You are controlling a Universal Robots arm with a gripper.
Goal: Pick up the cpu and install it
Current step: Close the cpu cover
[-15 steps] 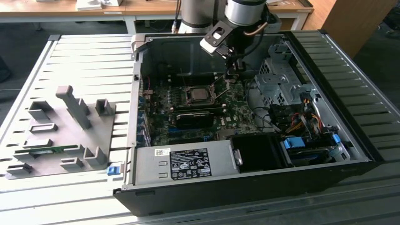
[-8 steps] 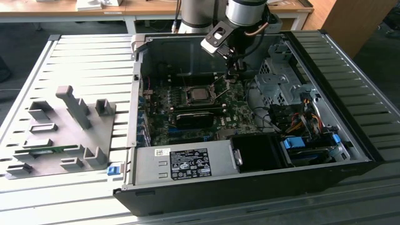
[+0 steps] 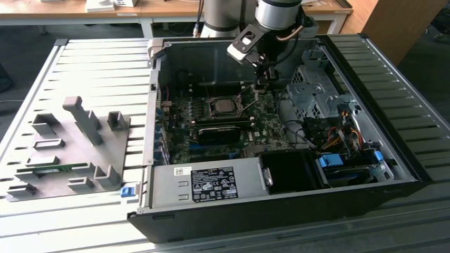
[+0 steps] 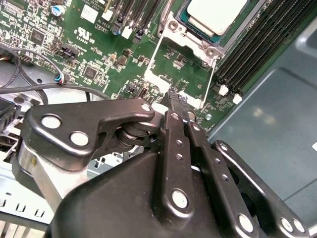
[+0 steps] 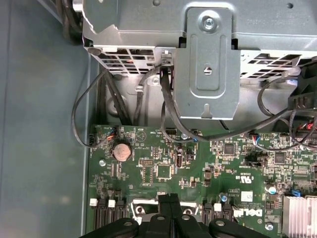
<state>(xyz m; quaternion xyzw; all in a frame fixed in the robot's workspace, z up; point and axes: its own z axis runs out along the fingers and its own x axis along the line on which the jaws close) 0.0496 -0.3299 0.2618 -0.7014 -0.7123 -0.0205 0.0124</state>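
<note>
Currently, in the exterior view, the tool (image 3: 260, 88) is hanging in the upper centre of the frame, inside the open computer case (image 3: 151, 105). Its fingers are pressing together on nothing identifiable. The cpu (image 3: 223, 107) is lying in its socket at mid-frame, just beside the tool tip on the exterior view's left. Grey fixture blocks (image 3: 83, 118) are standing on the surface (image 3: 91, 58) at the frame's left.

In the second wrist view, the closed fingertips (image 4: 173, 101) are meeting the edge of the socket's metal frame (image 4: 151, 77), with the cpu (image 4: 215, 15) seated beyond it. Judging the step as securing the chip, a slow, square push clear of the chip top is advisable. Actual contact is proving hard to confirm.

In the first wrist view, the fingertips (image 5: 163, 202) are pointing across the motherboard (image 5: 163, 173) toward the drive cage (image 5: 208, 59). The tool body is being cut off at the picture's edge.
</note>
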